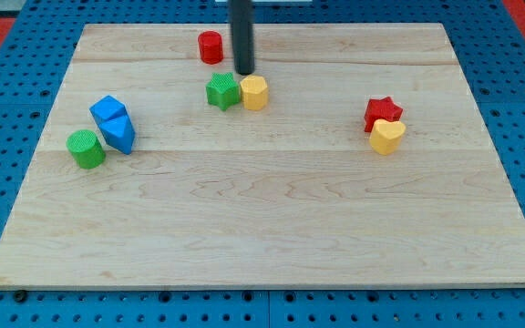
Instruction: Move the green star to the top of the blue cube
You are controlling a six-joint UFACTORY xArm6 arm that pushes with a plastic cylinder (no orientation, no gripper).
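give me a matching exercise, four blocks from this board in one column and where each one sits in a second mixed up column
Blocks:
1. green star
2. red cylinder
3. yellow heart
4. green cylinder

Places:
A. at the view's left, beside the lower blue block
B. at the view's right, just below the red star
C. near the view's top edge, left of my tip
D. touching the left side of the yellow hexagonal block, just below my tip

Pairs: 1-D, 2-C, 3-B, 4-A
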